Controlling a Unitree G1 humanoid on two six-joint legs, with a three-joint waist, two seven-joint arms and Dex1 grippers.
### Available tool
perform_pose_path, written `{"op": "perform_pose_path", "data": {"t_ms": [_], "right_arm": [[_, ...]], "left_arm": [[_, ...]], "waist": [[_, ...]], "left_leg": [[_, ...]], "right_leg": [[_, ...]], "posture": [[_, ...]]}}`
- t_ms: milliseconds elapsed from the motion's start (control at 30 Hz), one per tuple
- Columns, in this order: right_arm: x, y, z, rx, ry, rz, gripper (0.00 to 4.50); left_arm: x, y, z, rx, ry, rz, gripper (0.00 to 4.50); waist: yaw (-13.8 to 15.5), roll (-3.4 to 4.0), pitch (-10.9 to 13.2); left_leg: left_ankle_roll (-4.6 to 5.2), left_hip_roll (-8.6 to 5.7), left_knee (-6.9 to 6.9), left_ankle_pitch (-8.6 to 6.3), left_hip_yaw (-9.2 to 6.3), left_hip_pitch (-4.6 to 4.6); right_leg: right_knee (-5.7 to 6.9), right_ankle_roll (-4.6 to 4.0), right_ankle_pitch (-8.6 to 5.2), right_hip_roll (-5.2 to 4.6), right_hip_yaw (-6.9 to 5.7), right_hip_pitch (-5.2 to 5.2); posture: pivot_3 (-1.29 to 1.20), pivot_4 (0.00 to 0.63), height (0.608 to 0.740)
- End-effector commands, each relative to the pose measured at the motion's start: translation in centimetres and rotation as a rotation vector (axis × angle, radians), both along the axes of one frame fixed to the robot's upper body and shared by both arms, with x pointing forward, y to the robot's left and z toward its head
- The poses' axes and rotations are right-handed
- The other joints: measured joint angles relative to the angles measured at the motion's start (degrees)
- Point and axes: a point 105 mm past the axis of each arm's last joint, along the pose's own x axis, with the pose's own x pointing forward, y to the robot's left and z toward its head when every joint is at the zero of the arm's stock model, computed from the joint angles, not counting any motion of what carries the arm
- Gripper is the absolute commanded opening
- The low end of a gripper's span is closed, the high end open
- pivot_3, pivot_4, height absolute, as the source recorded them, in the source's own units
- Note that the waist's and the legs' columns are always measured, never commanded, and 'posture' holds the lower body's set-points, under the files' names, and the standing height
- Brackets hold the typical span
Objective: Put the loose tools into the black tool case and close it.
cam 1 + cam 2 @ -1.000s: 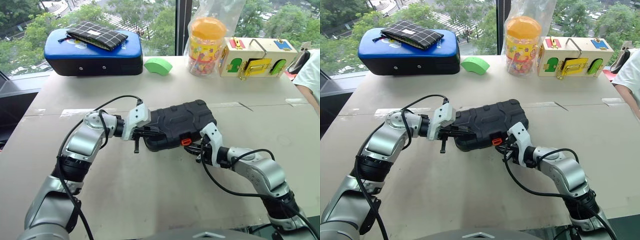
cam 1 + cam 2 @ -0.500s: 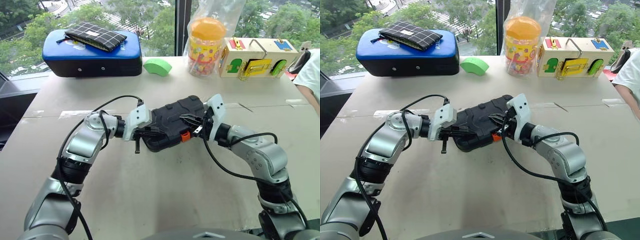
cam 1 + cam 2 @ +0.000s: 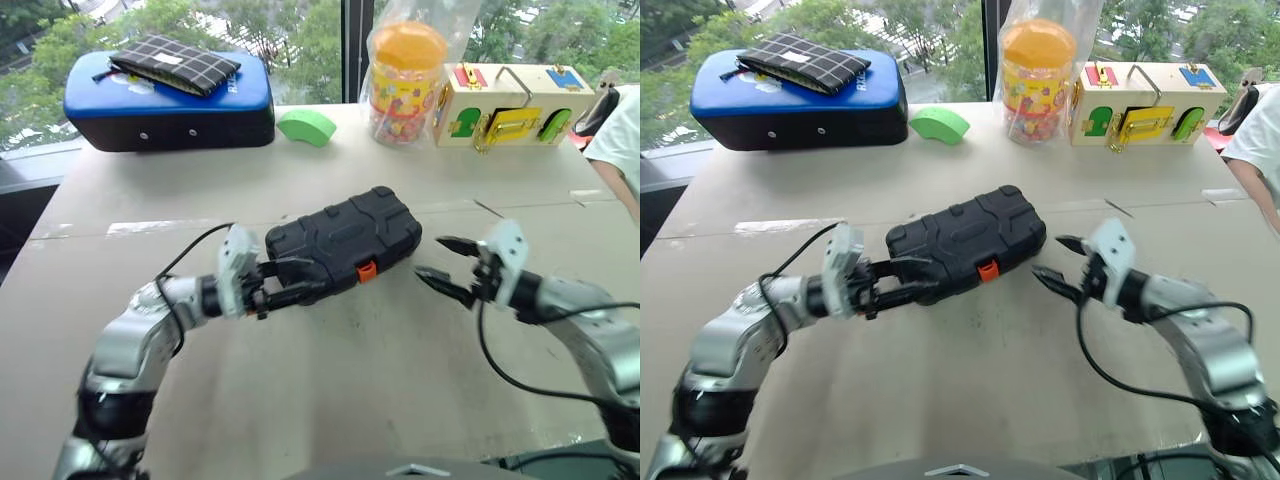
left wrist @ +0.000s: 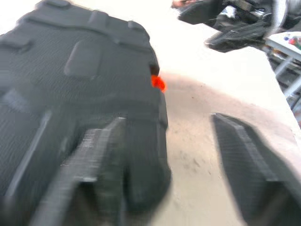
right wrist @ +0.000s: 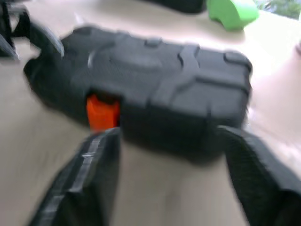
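Gaping wide, both tools hold nothing: left tool [image 3: 290, 283] beside black tool case [image 3: 345, 238], right tool [image 3: 440, 263] near.

Daylight pours in from the window [image 3: 300, 40] behind the table [image 3: 330, 400], leaving only soft shadows. Both wrist views are blurred, and glare bleaches the tabletop beyond the black tool case [image 4: 80, 94].

closed black tool case [image 3: 343, 239], contents hidden

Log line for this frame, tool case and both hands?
tool case: closed, orange latch at front | left hand: open, at case end | right hand: open, clear
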Motion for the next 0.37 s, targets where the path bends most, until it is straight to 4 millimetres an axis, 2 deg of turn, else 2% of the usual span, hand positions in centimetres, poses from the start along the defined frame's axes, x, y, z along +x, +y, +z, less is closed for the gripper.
{"op": "perform_pose_path", "data": {"t_ms": [33,200,367], "right_arm": [[-2.4,-2.4,1.8,-0.020,-0.062,0.024,4.50],[-5.6,-5.8,1.5,-0.079,-0.057,-0.036,4.50],[-7.1,-7.2,0.9,-0.096,-0.054,-0.089,4.50]], "left_arm": [[-2.2,2.1,0.4,0.050,0.015,0.060,4.49],[-5.1,4.8,-1.0,0.131,0.076,0.144,4.49],[-5.5,5.2,-1.4,0.124,0.096,0.165,4.49]], "waist": [[0.1,0.00,0.0],[0.3,0.15,0.1],[0.7,0.10,0.2]], "left_leg": [[-0.05,0.01,-0.06,0.01,-0.02,0.06],[-0.28,0.02,0.01,-0.19,-0.02,0.01],[-0.29,0.02,0.07,-0.19,0.02,-0.03]], "right_leg": [[-0.05,-0.01,-0.01,0.00,-0.03,0.05],[-0.14,-0.18,-0.15,-0.01,0.04,0.03],[-0.18,0.03,-0.28,-0.09,0.11,0.02]], "posture": [[0.00,0.150,0.740],[0.00,0.150,0.740],[0.00,0.150,0.740]]}}
